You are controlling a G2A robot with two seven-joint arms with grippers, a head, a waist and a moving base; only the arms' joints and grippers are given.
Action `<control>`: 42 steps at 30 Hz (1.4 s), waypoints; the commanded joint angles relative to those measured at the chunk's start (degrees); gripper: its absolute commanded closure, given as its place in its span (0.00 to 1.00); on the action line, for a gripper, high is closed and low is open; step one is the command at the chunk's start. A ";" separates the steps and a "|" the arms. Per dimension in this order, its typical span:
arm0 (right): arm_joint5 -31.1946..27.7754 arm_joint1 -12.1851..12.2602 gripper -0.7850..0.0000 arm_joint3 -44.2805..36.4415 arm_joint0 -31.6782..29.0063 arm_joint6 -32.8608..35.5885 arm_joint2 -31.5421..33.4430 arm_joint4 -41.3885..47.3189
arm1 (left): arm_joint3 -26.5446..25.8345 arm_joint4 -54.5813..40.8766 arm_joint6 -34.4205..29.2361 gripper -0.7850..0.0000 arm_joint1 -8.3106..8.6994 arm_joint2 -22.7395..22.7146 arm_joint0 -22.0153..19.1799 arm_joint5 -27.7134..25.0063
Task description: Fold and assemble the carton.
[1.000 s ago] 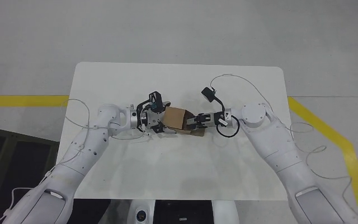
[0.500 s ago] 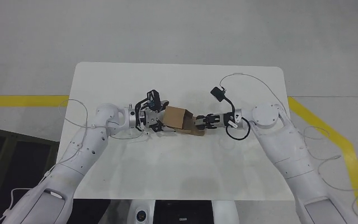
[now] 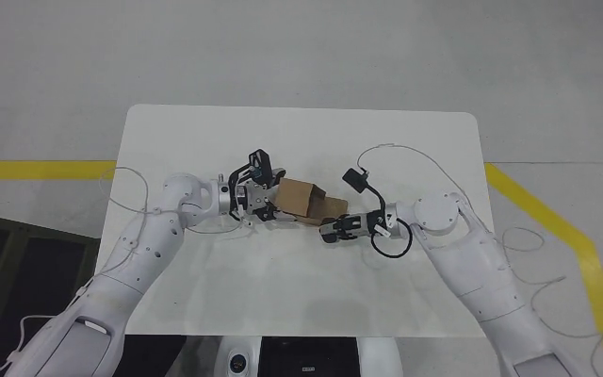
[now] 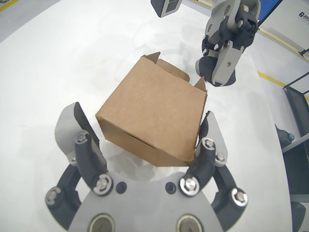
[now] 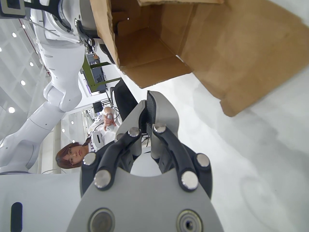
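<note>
Right gripper (image 5: 147,96) is being held clenched on nothing, its pads pressed flat together into one blunt tip; judged, this suits pushing a flap rather than pinching one; it is being kept well above the table, just beside the carton's (image 3: 300,196) open mouth (image 5: 144,39) and apart from it.

Left gripper (image 4: 143,109) is being held spread around the carton's closed end; one pad (image 4: 205,126) is touching a lower corner, the other pad (image 4: 83,121) is lying against the opposite wall; judged, the carton is being held up between the wide-set fingers, so that a push from the mouth side is met at the far end.

Carton is being held on its side in the air above the middle of the table (image 3: 188,132), between the two grippers, mouth turned toward the right one; the walls are being seen squared up and the closed end tucked; a small corner flap (image 4: 201,84) is standing up close to the right gripper's tip; a large flap (image 5: 241,56) is sticking out in the air beneath the mouth.

Judgement: the mouth end is not yet closed; side flaps are likely being lined up for folding inward first, the large flap last; risk noted of the carton sliding or skewing, since only the two left pads are bearing on it.
</note>
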 commanded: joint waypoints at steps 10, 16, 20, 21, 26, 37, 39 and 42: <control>-1.99 -1.80 1.00 6.44 6.65 -2.54 -4.70 0.25 | -0.43 -0.66 -1.00 0.00 -0.24 0.21 0.13 -0.16; -4.81 -2.95 1.00 10.81 9.86 -3.69 -6.67 1.79 | -0.57 -0.80 -1.40 0.00 -0.29 0.25 0.28 -0.16; -6.39 -3.84 1.00 14.06 11.93 -4.37 -8.21 2.60 | -0.64 -1.18 -1.70 0.00 -0.25 0.18 0.34 -0.16; -6.87 -4.06 1.00 14.92 12.42 -4.50 -8.57 2.79 | -0.62 -1.36 -1.81 0.00 -0.24 0.16 0.37 -0.16; -9.15 -5.22 1.00 19.02 14.48 -4.88 -10.29 4.17 | -0.75 -2.08 -2.45 0.00 -0.17 0.05 0.54 -0.16; -12.25 -7.53 1.00 24.22 17.36 -5.21 -13.49 6.18 | -0.69 -3.34 -3.84 0.00 -0.10 -0.03 0.64 -0.16; -12.71 -7.64 1.00 24.47 17.58 -5.20 -13.48 6.17 | -0.63 -3.48 -4.02 0.00 -0.10 -0.11 0.67 -0.13; -13.19 -7.35 1.00 24.52 17.36 -5.08 -12.69 5.81 | -0.66 -3.66 -4.23 0.00 -0.10 -0.23 0.66 -0.16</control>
